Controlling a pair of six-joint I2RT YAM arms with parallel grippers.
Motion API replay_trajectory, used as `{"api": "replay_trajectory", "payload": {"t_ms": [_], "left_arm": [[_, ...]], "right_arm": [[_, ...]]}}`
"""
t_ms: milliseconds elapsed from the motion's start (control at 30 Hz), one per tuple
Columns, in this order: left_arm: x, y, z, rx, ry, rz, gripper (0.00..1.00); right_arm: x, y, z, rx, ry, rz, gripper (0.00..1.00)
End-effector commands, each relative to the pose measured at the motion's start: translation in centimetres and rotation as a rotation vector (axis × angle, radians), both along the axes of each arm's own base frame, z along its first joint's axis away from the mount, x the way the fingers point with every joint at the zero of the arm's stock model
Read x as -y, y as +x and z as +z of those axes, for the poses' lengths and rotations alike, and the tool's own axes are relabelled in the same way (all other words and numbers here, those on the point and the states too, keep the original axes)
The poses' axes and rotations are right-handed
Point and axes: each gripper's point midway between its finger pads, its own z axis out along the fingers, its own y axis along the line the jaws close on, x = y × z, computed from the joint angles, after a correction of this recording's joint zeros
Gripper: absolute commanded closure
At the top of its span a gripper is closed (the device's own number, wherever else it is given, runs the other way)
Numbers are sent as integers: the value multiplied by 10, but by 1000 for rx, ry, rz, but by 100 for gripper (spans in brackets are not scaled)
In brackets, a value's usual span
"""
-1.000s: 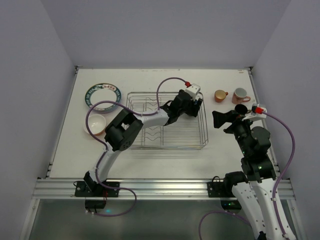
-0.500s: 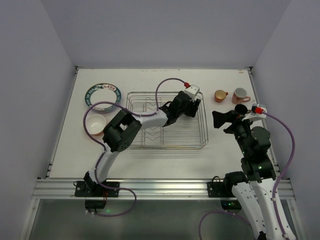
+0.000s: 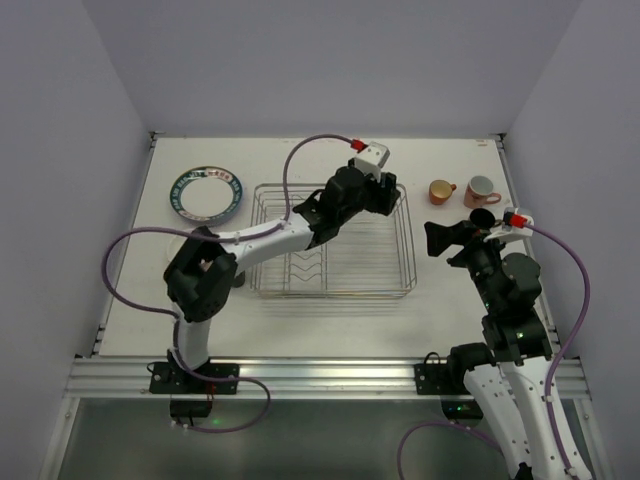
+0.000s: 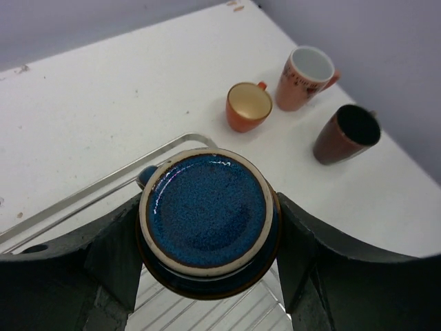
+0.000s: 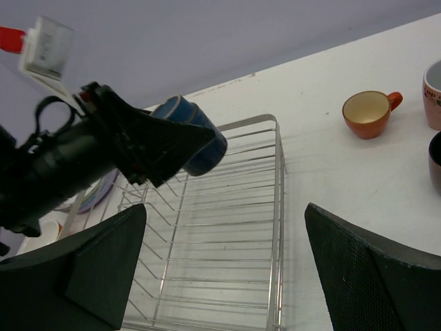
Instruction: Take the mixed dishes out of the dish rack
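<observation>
Moved since earlier: left arm's elbow has swung out to the left, and its wrist has risen and drawn toward the far rim of the rack.
Blue mug (image 4: 205, 210): carried clear above the far right corner of the dish rack (image 5: 278, 207), with one round end facing the wrist camera. I cannot tell whether that end is the mouth or the base. A stub of the handle shows at its left.
Handling: probably glazed ceramic, so stiff, fairly light, slick on the walls and likely to chip if dropped. Gripping across the body on opposite walls, as now, looks sound, with the handle kept clear of the fingers.
Left tool (image 4: 207, 238): clenched around the blue mug, one finger on each side wall.
Dish rack: straight wires lie bare below the mug, and no other dish shows in the part seen.
Other mugs: orange mug (image 4: 249, 105), pink mug (image 4: 306, 76) and maroon mug (image 4: 346, 133) stand upright on the surface (image 3: 330, 320), right of the rack and close together. That is probably the set-down area.
Plate: dark-rimmed plate (image 3: 206, 193) lies far left of the rack.
Right tool (image 5: 231, 276): released, jaws spread wide, holding nothing, near the rack's right side.
</observation>
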Motion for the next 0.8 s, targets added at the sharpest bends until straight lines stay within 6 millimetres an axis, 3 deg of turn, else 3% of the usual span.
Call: {"api": "replay_trajectory", "payload": {"t_ms": [0, 33, 100, 133, 200, 233, 267, 300, 333, 367, 400, 500, 533, 567, 600, 633, 767], "left_arm": [[-9, -12, 96, 78, -229, 22, 100], [-18, -18, 111, 66, -255, 37, 100], [-32, -23, 118, 36, -287, 85, 100], [-45, -32, 141, 22, -352, 98, 100], [-63, -40, 141, -14, -390, 120, 100], [-77, -51, 163, -37, -470, 126, 100], [-84, -58, 167, -65, -503, 115, 100], [-99, -58, 153, -114, -519, 138, 100], [-114, -71, 175, -160, -651, 137, 100], [-119, -79, 174, -202, -700, 122, 100], [-129, -82, 153, -316, -779, 162, 100], [-148, -113, 169, -437, -996, 132, 100], [-150, -119, 150, -502, -1021, 143, 100], [-150, -124, 145, -548, -1050, 134, 100], [-154, -133, 158, -580, -1144, 90, 100], [-154, -137, 144, -616, -1154, 89, 100], [-155, -146, 148, -677, -1225, 56, 100]], "right_arm": [[0, 0, 14, 55, 5, 3, 1], [-1, 0, 15, 59, 8, 6, 1], [-11, -3, 20, 95, 6, 67, 1], [-17, -5, 24, 115, 1, 104, 1], [-49, -20, 28, 159, -7, 314, 2], [-62, -27, 40, 215, -4, 402, 2], [-84, -47, 42, 226, -1, 572, 3], [-93, -56, 54, 267, 18, 644, 4], [-100, -62, 57, 267, 32, 701, 5], [-104, -67, 58, 269, 48, 741, 5], [-109, -76, 67, 280, 95, 793, 6], [-116, -84, 74, 278, 207, 847, 13], [-119, -85, 74, 263, 230, 865, 14], [-122, -86, 77, 258, 248, 875, 16], [-128, -92, 79, 254, 257, 905, 17], [-129, -91, 86, 266, 266, 898, 17], [-146, -86, 95, 235, 260, 902, 19]]}}
